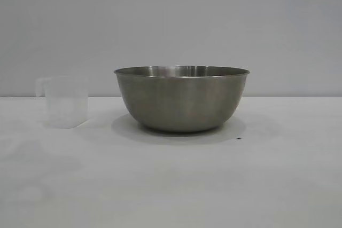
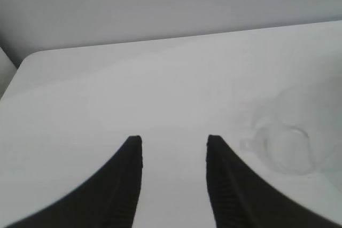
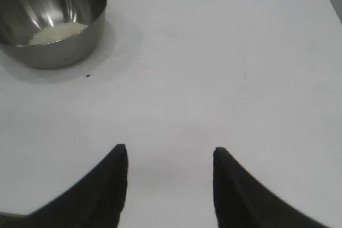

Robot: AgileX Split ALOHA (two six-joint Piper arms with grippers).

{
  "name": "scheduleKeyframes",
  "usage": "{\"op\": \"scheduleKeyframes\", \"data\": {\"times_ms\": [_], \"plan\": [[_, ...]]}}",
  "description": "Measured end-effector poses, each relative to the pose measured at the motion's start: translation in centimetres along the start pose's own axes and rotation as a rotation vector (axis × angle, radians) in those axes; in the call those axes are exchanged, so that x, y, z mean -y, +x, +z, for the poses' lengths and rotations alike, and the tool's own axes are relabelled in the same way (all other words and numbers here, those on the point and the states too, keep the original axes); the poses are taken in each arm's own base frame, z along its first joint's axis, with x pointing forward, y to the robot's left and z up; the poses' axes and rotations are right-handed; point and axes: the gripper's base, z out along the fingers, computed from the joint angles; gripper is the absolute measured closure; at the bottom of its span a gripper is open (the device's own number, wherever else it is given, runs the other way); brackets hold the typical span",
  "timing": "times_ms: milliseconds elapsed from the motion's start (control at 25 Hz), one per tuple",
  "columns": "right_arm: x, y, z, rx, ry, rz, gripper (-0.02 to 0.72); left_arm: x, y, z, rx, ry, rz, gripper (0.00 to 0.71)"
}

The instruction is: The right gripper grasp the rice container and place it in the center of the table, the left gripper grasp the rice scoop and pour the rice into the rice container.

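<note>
Exterior view: rice (image 3: 57,33) hidden inside rice container (image 1: 181,99); both tools out of frame, elsewhere parted, empty.

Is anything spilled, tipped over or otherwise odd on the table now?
Almost nothing. The rice container and the rice scoop stand upright and apart, and the rice lies inside the container. Only a tiny dark speck sits on the table beside the container.

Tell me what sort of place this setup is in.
Likely a lab or test bench, not a kitchen: a bare white table against a blank grey wall, holding only a steel bowl with rice and a clear plastic scoop.
</note>
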Motion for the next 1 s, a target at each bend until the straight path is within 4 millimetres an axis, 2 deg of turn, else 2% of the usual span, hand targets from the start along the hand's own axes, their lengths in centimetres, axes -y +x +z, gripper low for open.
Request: {"op": "scheduleKeyframes", "data": {"times_ms": [560, 1000], "plan": [[0.0, 0.0, 0.0, 0.0, 0.0, 0.0, 0.388, 0.1, -0.7, -6.0, 0.005, 0.028, -0.001, 0.418], [0.0, 0.0, 0.0, 0.0, 0.0, 0.0, 0.388, 0.3, -0.1, -10.4, 0.026, 0.046, 0.004, 0.418]]}}
